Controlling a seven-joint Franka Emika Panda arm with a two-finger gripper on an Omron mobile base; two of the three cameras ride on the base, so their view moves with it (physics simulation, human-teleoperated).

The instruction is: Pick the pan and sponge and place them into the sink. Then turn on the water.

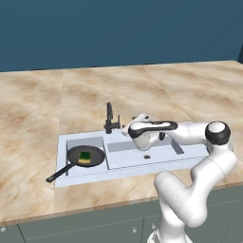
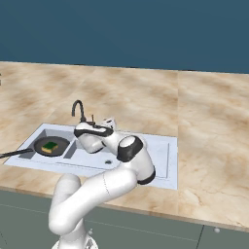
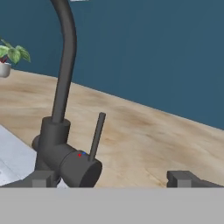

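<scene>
Left to right from the left base view: pan (image 1: 86,155) sits in the small left basin of the sink (image 1: 64,142), its handle (image 1: 59,172) sticking out over the front-left rim toward the counter (image 1: 33,118). Sponge (image 1: 85,157) lies inside the pan, green side up. Right of that, the black faucet (image 1: 109,118) stands at the sink's back rim between the basins; no stream visible from it. My gripper (image 3: 111,178) is just beside the faucet base, fingers spread wide, holding nothing; the lever (image 3: 96,136) stands upright between my fingertips in the hand view. A small potted plant (image 3: 9,59) sits far back on the counter.
</scene>
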